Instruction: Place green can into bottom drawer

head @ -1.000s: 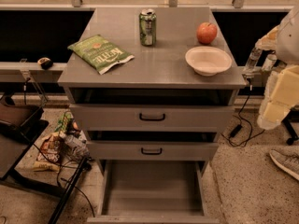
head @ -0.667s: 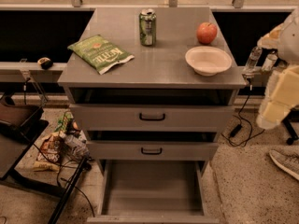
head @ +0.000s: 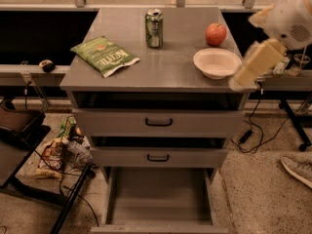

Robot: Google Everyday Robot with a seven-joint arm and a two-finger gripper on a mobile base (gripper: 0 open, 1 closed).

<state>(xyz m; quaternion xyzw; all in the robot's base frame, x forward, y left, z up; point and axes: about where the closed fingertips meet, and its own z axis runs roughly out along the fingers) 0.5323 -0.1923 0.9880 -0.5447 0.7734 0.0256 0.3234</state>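
The green can (head: 154, 28) stands upright at the back middle of the grey cabinet top (head: 161, 74). The bottom drawer (head: 158, 199) is pulled out at floor level, and its flat grey floor is bare. My arm comes in from the upper right, blurred. My gripper (head: 241, 81) hangs at the arm's cream end over the cabinet's right front corner. It is beside the white bowl (head: 217, 62), well to the right of the can and in front of it, and it holds nothing that I can see.
A green chip bag (head: 105, 56) lies on the left of the top and a red apple (head: 215, 34) sits behind the bowl. The two upper drawers (head: 158, 122) are partly open. Snack bags and cables (head: 61, 150) litter the floor at left. A shoe (head: 297, 169) is at right.
My arm has swung to the left, from beside the cabinet's right side to over its right front corner by the bowl. Nothing on the cabinet has moved.
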